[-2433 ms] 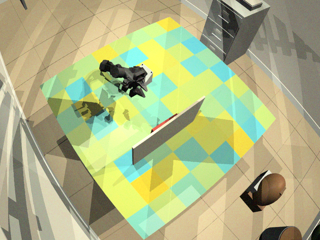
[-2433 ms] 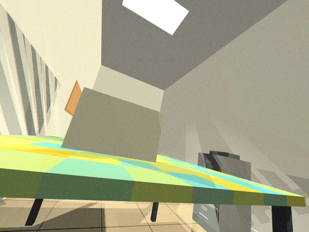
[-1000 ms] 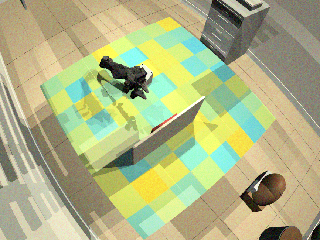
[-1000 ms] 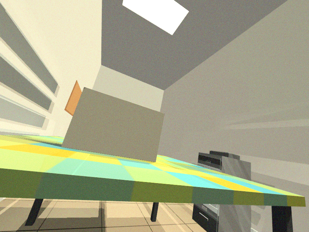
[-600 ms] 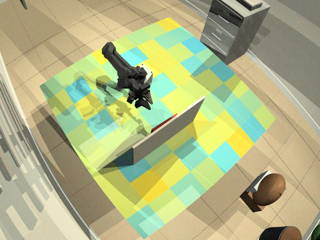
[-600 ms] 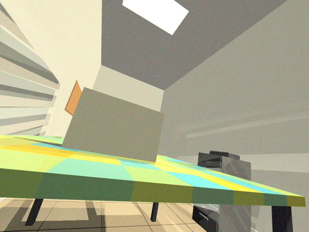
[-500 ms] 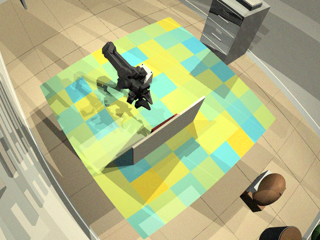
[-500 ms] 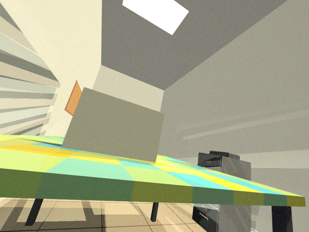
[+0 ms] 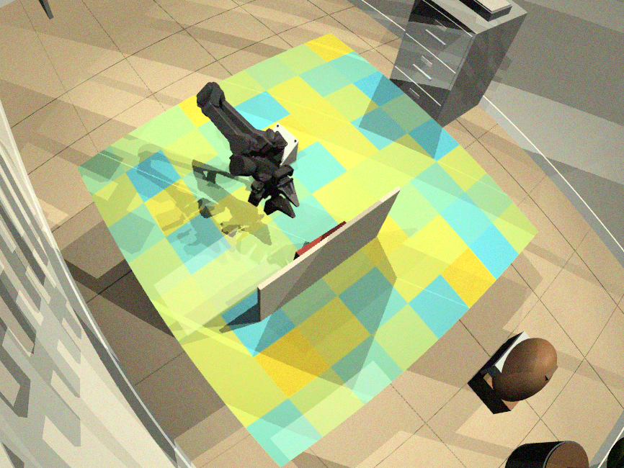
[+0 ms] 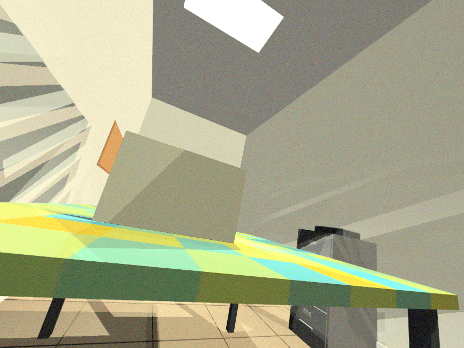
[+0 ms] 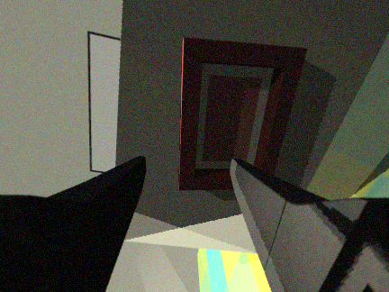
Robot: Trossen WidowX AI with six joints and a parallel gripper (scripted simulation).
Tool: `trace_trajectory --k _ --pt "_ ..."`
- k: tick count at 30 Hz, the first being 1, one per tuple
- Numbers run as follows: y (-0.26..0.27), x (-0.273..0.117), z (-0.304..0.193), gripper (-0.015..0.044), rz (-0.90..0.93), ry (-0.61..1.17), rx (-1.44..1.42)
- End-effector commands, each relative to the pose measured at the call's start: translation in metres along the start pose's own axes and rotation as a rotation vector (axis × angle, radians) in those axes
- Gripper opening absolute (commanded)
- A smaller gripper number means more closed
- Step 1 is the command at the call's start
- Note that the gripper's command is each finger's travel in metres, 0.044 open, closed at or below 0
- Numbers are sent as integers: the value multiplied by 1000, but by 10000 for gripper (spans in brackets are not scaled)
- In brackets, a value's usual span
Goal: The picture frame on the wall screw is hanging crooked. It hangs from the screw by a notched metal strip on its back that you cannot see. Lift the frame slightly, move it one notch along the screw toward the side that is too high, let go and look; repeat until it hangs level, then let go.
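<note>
From the top, the claw (image 9: 296,210) (image 11: 188,164) stands apart, near the red frame (image 9: 321,239) (image 11: 191,114) on the upright panel (image 9: 332,254) (image 10: 172,187) (image 11: 150,90) on the desk (image 9: 372,322) (image 10: 239,286). In the exterior view, the panel hides frame and claw. The wrist view shows the frame beyond the parted fingertips, nothing between them.

A patchwork-coloured table (image 9: 287,370) (image 10: 131,258) carries an upright panel (image 9: 330,256) (image 10: 176,190) and the black arm's white base (image 9: 288,145).

- My gripper (image 11: 188,164) is open, its two fingertips apart.
- The red picture frame (image 11: 191,113) is beyond my fingertips, against a shaded grey panel (image 11: 150,113).
- A black-outlined pale rectangle (image 11: 104,104) is partly visible beside the panel.
</note>
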State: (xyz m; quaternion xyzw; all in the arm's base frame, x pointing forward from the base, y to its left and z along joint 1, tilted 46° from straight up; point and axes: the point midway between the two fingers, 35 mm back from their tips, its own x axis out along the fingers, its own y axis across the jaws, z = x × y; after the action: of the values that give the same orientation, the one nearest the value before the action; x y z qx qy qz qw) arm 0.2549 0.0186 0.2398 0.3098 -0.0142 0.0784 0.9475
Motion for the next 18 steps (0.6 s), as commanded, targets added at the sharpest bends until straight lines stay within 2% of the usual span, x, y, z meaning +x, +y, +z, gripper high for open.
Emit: trace_trajectory --k 1,9,18 --pt "0 16 3 260 -4 -1 6" --pt "-2 66 -1 260 -3 -3 7" --pt "-2 71 -2 260 -3 -3 7"
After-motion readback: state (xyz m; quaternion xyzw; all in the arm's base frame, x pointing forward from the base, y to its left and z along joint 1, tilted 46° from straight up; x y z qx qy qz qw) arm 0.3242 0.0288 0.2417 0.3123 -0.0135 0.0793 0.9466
